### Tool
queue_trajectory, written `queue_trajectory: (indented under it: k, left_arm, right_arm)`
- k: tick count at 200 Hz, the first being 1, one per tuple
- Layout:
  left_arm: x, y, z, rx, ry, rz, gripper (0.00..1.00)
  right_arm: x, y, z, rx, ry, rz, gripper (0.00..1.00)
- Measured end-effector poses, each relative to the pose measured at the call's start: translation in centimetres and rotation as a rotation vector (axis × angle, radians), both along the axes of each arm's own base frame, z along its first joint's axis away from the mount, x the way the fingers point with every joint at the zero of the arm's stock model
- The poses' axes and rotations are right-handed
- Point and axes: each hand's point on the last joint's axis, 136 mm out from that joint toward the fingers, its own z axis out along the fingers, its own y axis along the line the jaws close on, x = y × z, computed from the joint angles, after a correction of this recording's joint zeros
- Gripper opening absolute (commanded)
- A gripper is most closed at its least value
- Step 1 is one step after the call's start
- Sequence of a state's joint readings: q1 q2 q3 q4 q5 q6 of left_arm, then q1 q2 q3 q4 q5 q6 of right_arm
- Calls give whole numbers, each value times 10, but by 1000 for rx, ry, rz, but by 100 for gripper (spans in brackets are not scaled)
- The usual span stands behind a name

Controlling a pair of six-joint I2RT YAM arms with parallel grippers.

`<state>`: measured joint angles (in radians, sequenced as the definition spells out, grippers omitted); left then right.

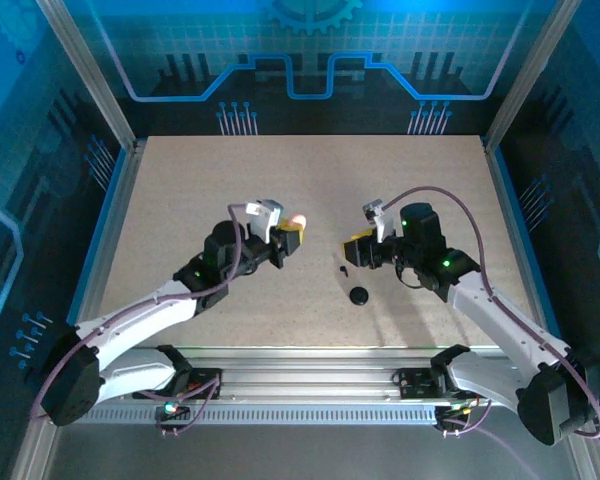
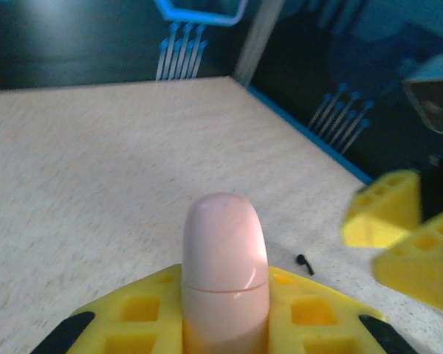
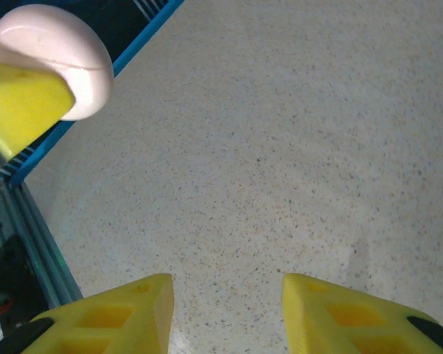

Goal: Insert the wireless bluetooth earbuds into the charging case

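1. The surface (image 1: 180,200) was a pale, matte board with fine dark speckles, framed by metal rails with a blue trim.
2. The left claw (image 1: 288,234) had blocky yellow plastic fingers (image 2: 159,284) with square pockets moulded into them. It was clamped on the pink case (image 2: 224,258).
3. The case was a smooth, glossy, pale-pink shell with a rounded top and a thin seam line running across it. It stood on edge between the fingers, raised off the surface.
4. In the right wrist view the pink case (image 3: 55,51) appeared at the top left as a rounded oval, with one yellow finger of the left claw pressed against its side.
5. The right claw (image 3: 227,302) had its jaws apart and gripped nothing. Bare speckled board showed through the gap between its two wedge-shaped yellow fingers (image 3: 118,317).
6. One black earbud (image 1: 342,270), tiny, dark and stubby, lay on the surface between the two claws. It was closer to the right claw, just on that claw's near side, and touched neither.
7. From the left wrist, the earbud (image 2: 304,262) showed as a short dark stub to the right of the pink case, near the right claw's blurred yellow fingertips.
8. The black puck (image 1: 359,295), round and flat, lay on the surface near the earbud, toward the arm bases, without touching it.
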<state>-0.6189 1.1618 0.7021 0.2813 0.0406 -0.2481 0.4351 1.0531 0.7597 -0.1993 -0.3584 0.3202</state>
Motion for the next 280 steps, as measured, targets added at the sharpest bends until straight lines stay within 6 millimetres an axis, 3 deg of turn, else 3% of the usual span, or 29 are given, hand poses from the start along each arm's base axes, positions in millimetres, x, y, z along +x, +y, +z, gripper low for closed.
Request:
queue_trajectory:
  k: [51,74,104,132,161,280]
  left_arm:
    - [63,30,-55,18,445,167,17]
    - [96,34,-75,-15,615,193,18]
    - [121,37,-114,-66,815,205,18]
    - [128,43,-149,-121,976,219,17]
    - [128,52,-172,-158,1081,245,20]
    - [123,83,-199,-180,1220,319,30]
  right_arm:
    - [5,-1,-12,53,125,-90,43]
    - [6,0,-14,67,152,-105,43]
    - [7,1,-12,85,159,-115,44]
    - [9,2,-5,113,146,-124,44]
    - [8,2,1,138,130,-132,44]
    - [8,2,8,166,97,-131,45]
